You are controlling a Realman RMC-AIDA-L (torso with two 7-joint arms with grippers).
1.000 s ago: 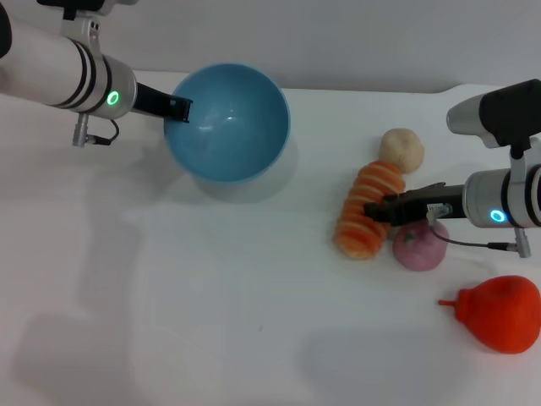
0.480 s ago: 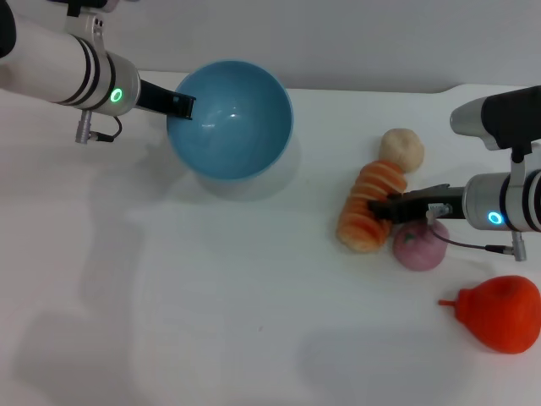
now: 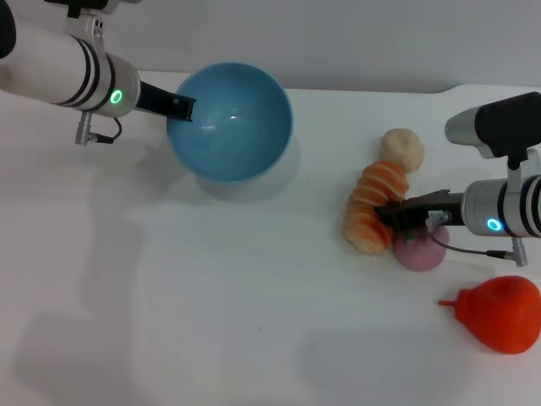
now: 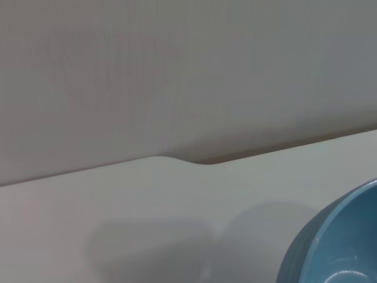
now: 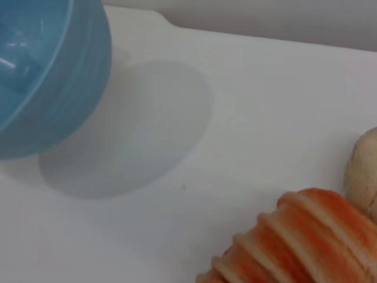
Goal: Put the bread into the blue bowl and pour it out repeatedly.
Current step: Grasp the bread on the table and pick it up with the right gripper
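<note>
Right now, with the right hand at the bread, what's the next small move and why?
Probably lift. The right hand sits at the middle of the bread, which lies on the table among the beige bun and pink piece. Raising it straight up first would clear those neighbours before carrying it toward the blue bowl, held tilted at its rim by the left hand.

Wide bare stretch of white worktop [image 3: 211,296] between the round light-blue bowl [image 3: 230,120] and the striped orange-and-cream loaf [image 3: 374,206]. Loaf hemmed in: round beige bun [image 3: 401,147] touching its far end, pink ball [image 3: 418,248] beside it, orange-red pear-shaped toy [image 3: 499,311] farther right.
</note>
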